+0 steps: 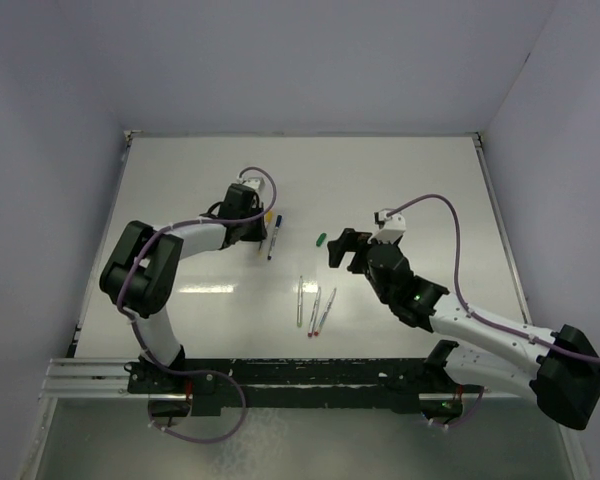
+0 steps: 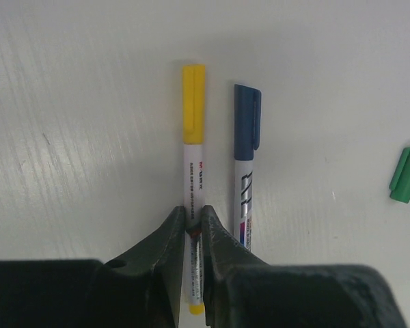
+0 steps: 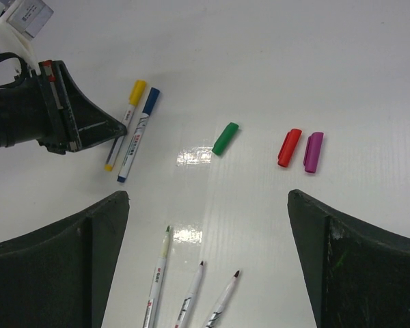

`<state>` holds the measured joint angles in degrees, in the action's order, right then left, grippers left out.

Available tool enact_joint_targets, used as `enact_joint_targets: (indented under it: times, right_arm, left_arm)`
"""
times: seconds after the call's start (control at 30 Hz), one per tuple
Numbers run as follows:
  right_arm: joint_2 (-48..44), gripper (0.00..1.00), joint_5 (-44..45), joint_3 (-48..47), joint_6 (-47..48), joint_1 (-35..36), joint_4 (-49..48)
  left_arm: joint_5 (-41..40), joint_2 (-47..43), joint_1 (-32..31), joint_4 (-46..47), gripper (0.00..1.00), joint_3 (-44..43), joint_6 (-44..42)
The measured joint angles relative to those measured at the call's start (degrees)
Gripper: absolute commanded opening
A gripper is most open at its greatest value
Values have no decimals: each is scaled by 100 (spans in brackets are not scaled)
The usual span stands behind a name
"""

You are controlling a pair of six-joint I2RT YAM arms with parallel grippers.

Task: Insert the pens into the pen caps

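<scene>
On the white table (image 1: 180, 190), the right gripper (image 3: 208, 198) hangs wide open and empty above three uncapped pens (image 3: 191, 294). The left gripper (image 2: 193, 217) hugs the barrel of the yellow-capped pen (image 2: 193, 171), which lies just beside the blue-capped pen (image 2: 244, 184). Whether it presses cannot be told. It should probably open fully and rise straight, so the pen does not roll. The green cap (image 3: 225, 138), red cap (image 3: 289, 147) and purple cap (image 3: 313, 152) lie loose.

Three loose caps (image 3: 225, 138) lie right of two capped pens (image 3: 138, 134)
</scene>
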<state>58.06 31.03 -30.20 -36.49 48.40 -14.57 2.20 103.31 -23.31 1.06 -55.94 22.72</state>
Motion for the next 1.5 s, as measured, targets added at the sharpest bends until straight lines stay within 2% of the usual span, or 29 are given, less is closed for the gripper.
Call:
enact_joint_targets:
  times: [0.17,0.4,0.7,0.73,0.8,0.87,1.13,1.27,1.5]
  right_arm:
    - [-72,100,103,146,-7,0,-107]
    - [-68,100,125,146,-2,0,-166]
    - [-63,96,262,146,52,0,-199]
    - [-63,93,302,146,63,0,-199]
    - [-59,65,402,146,68,0,-197]
    - [-33,62,509,142,105,0,-195]
    - [81,67,964,118,63,-11,-70]
    - [81,67,984,118,46,-11,-68]
    - [81,66,940,118,-116,-22,-68]
  left_arm:
    - [4,7,0,-26,30,-26,0]
    - [-4,-133,0,-282,34,-74,2]
    - [-111,-1342,0,-522,37,-35,9]
    - [-109,-1543,0,-533,39,-2,17]
    - [-107,-1928,-24,-531,40,120,24]
    - [-142,-2295,-114,-549,40,299,28]
    - [-535,-2907,-1445,-914,40,1099,151]
    - [-682,-2962,-1827,-1121,40,1438,348]
    - [-960,-2857,-2575,-1220,44,1460,643]
